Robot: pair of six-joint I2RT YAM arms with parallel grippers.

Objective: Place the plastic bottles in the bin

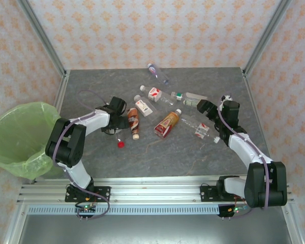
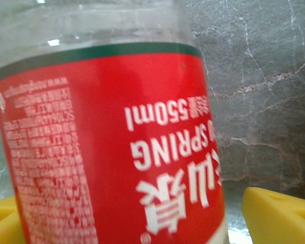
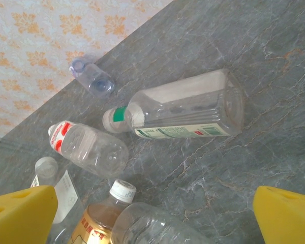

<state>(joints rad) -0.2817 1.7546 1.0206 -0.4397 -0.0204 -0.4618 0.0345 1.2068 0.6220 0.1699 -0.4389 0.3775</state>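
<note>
Progress-wise, basically nothing was done: all of the plastic bottles I could count, about eight, were lying on the table, and I couldn't spot a single one in the bin, though the green bag hid most of the inside. The bin sat off the table's left edge, well apart from the pile. The closest to going anywhere was the red-labelled bottle at the pile's near-left end. The left gripper had its yellow fingers apart on either side of it, with a strip of table showing beside the right one, so I'd say it wasn't clamped yet. That arm was folded at the elbow, forearm reaching right. The right arm stretched forward over the pile's other end, right gripper spread wide and holding nothing, above the green-labelled bottle.
</note>
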